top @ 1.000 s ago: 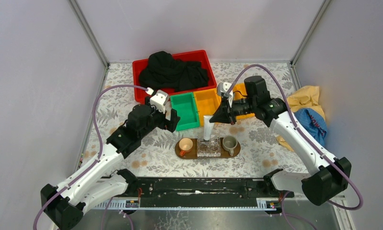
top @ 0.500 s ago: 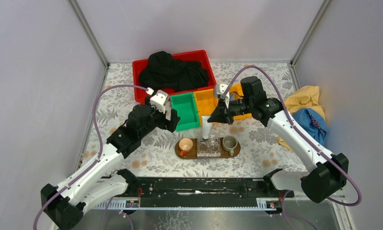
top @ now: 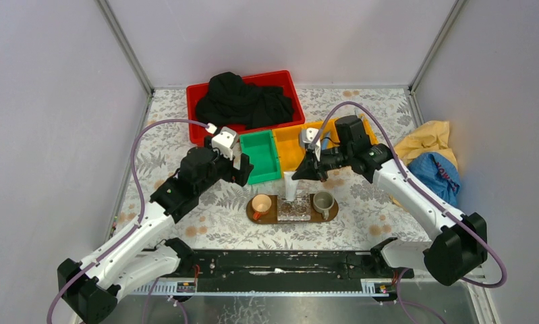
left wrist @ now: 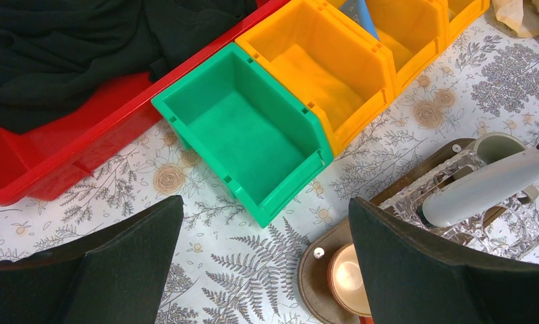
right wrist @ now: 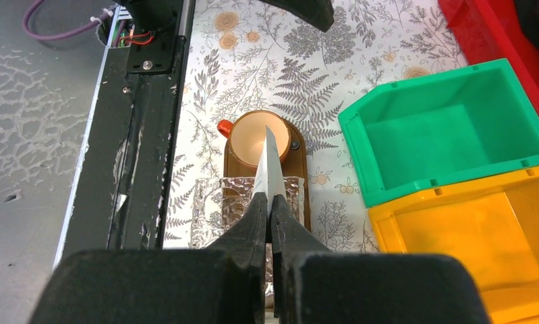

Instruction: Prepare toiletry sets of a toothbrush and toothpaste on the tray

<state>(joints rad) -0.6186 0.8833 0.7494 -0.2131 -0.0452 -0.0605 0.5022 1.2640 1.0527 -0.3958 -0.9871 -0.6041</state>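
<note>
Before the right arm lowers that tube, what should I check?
1. Grip: right fingers shut on the toothpaste: ok.
2. Tube's lower end above the clear box on the tray: ok.
3. Tube touching the box: cannot tell.
4. Other arm: left fingers open, by the green bin, off the tray: ok.
5. The orange cup and grey cup flank the box, clear of the tube: ok.
6. Toothbrush on the tray: not ok, none visible.
</note>
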